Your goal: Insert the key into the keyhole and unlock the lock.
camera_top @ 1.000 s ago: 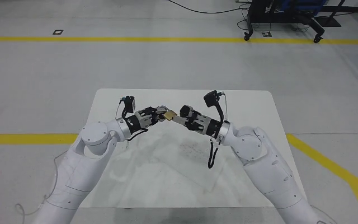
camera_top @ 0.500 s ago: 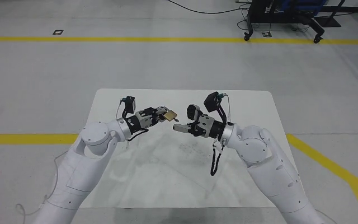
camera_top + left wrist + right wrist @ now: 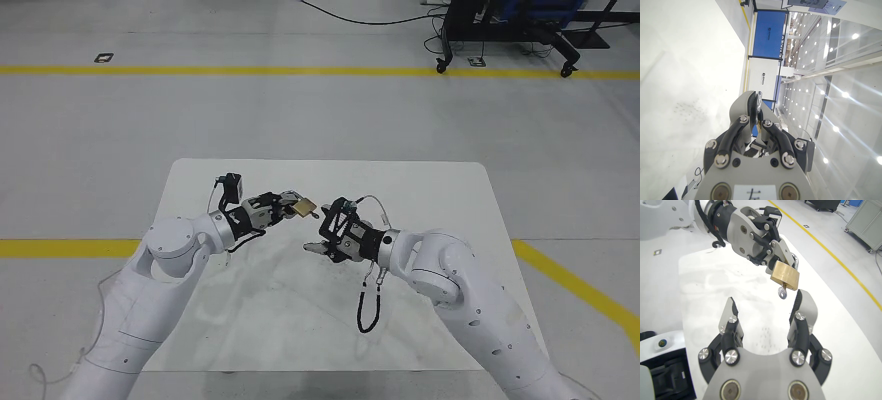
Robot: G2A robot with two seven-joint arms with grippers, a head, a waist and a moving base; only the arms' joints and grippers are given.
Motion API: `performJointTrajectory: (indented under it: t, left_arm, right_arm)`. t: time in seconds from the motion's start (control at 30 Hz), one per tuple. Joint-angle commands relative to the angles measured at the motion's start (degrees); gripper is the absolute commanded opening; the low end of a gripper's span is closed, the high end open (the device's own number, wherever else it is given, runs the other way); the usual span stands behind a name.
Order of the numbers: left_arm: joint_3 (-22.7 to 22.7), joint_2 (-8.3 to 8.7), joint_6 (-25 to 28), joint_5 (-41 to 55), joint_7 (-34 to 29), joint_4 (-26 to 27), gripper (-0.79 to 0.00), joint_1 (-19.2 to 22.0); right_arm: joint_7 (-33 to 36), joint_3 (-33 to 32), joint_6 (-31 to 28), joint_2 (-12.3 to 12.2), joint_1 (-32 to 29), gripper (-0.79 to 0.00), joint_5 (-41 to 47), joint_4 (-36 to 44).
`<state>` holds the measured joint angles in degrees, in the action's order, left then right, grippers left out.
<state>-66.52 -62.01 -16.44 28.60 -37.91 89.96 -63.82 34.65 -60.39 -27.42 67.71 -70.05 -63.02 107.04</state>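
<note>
A brass padlock (image 3: 785, 276) with a steel shackle hangs in the air over the white table (image 3: 430, 190), held by my left gripper (image 3: 783, 256), which is shut on its shackle end. A small silver key (image 3: 782, 293) sticks out of the keyhole in the lock's lower face. In the top view the lock (image 3: 303, 207) sits between both arms at the table's middle. My right gripper (image 3: 765, 303) is open just short of the key, its fingers (image 3: 802, 306) spread wide with nothing between them. In the left wrist view the left gripper (image 3: 756, 106) pinches the shackle.
The table's near half (image 3: 300, 310) is bare, with faint scuff marks. A black cable (image 3: 368, 305) loops from the right forearm over the table. Yellow floor lines (image 3: 300, 70) and a dark cart (image 3: 520, 30) lie beyond the far edge.
My right gripper has let go of the key and drawn back from the lock, turning its wrist and opening. The left arm has held the padlock still.
</note>
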Motion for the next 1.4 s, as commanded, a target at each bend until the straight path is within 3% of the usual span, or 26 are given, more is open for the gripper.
performJointTrajectory:
  t: [0.0, 0.3, 0.47, 0.53, 0.7, 1.1, 1.2, 1.37]
  left_arm:
    - [0.0, -0.04, 0.0, 0.0, -0.1, -0.1, -0.785, 0.1]
    - [0.1, -0.17, -0.1, -0.6, -0.2, -0.2, -0.785, 0.2]
    - [0.3, -0.24, -0.1, -0.9, -0.6, 0.0, -0.785, 0.1]
    - [0.3, -0.26, -0.1, -1.0, -0.6, 0.0, -0.785, 0.2]
    - [0.3, -0.3, 0.1, -1.3, -1.0, 0.1, -0.785, 0.1]
    - [0.0, -0.37, 0.6, -1.7, -1.8, 0.2, -0.785, -0.1]
    - [0.0, -0.38, 0.7, -1.9, -1.9, 0.2, -0.785, -0.1]
    - [0.0, -0.43, 0.8, -2.0, -2.0, 0.3, -0.785, -0.1]
  right_arm:
    - [-0.8, 0.2, 0.6, 0.0, -0.2, -0.489, -1.9, 0.4]
    - [-2.7, 2.1, 4.5, 0.3, -0.2, -0.526, -8.0, 0.5]
    - [-3.8, 1.8, 5.7, 0.5, -0.3, -0.646, -5.3, -0.6]
    - [-4.3, 1.1, 6.6, 0.5, -0.6, -0.785, -3.3, -1.0]
    - [-5.2, -0.9, 7.6, 0.7, -1.4, -0.785, 6.3, -3.2]
    - [-2.7, -6.5, 2.3, 0.9, -1.6, -0.785, 44.5, -14.0]
    - [-1.1, -6.8, 1.0, 0.9, -1.1, -0.785, 49.8, -16.3]
    - [-0.4, -6.6, 0.2, 0.9, -0.3, -0.785, 50.9, -17.5]
